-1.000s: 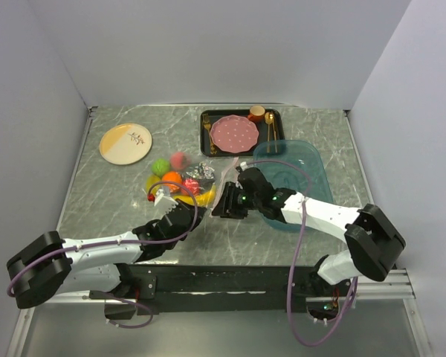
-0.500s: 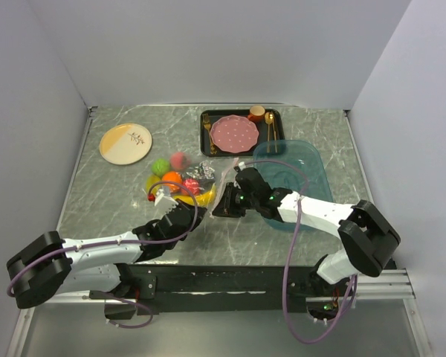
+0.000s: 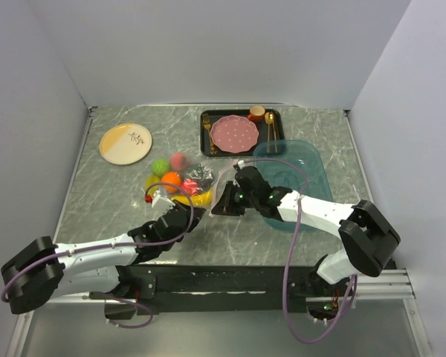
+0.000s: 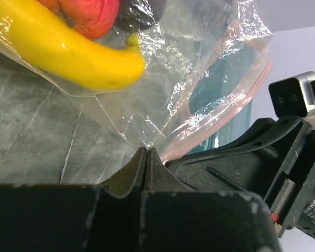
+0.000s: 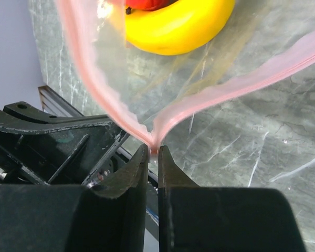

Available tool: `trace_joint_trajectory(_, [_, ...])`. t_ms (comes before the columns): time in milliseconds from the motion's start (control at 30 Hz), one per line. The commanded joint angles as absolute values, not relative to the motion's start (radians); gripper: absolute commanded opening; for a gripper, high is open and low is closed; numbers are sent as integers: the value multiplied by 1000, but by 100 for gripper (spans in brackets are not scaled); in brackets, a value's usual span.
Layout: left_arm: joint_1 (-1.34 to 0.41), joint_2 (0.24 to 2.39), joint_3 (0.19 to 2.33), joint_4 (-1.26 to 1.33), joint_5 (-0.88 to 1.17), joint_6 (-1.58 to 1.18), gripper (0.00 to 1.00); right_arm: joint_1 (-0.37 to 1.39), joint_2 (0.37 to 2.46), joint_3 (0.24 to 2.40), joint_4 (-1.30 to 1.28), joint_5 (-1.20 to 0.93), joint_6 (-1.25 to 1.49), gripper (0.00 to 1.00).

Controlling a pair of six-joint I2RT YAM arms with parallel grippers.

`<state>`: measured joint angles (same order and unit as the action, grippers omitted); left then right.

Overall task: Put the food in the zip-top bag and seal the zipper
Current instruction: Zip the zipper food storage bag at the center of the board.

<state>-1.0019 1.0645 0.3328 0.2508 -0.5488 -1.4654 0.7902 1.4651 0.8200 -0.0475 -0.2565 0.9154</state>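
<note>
From my station I see the left gripper (image 4: 146, 152) clenched, its two fingers pressed together on a lower corner of the zip-top bag (image 4: 194, 73); the clear film is pinched between them, low over the table (image 3: 111, 204); the right gripper (image 5: 153, 149) stands opposite to it and very near, and its fingers are closed to a thin slit around the zipper (image 5: 252, 77); the pink strip divides there in two bands which go up and away from the fingertips, so the mouth of the bag is open on that side; inside the bag lies the yellow banana (image 4: 68, 52), and against it a red strawberry (image 4: 89, 13) and one dark piece which I cannot name; in the top view the bag lies between both grippers, in the middle of the table, just at the left of the blue tray (image 3: 308, 160); an orange (image 3: 171, 178) sits at the far left end of the bag, but I cannot tell if it is inside; the green lime (image 3: 160, 166) and the pink peach (image 3: 180, 159) rest at the back of the bag, inside it
</note>
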Motion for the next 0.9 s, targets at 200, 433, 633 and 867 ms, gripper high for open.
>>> trace_joint_trajectory(200, [-1002,966,236,317,-517,-1526,28,759,1468,862,24,-276,928,0])
trace_joint_trajectory(433, [-1031,1023,215,485,-538,-1534,35,759,1460,858,69,-319,968,1])
trace_joint_trajectory(633, [-1065,1092,253,515,-587,-1529,39,759,1459,854,71,-324,976,1])
trace_joint_trajectory(867, [-1089,971,203,456,-676,-1591,38,761,1463,861,63,-311,974,2])
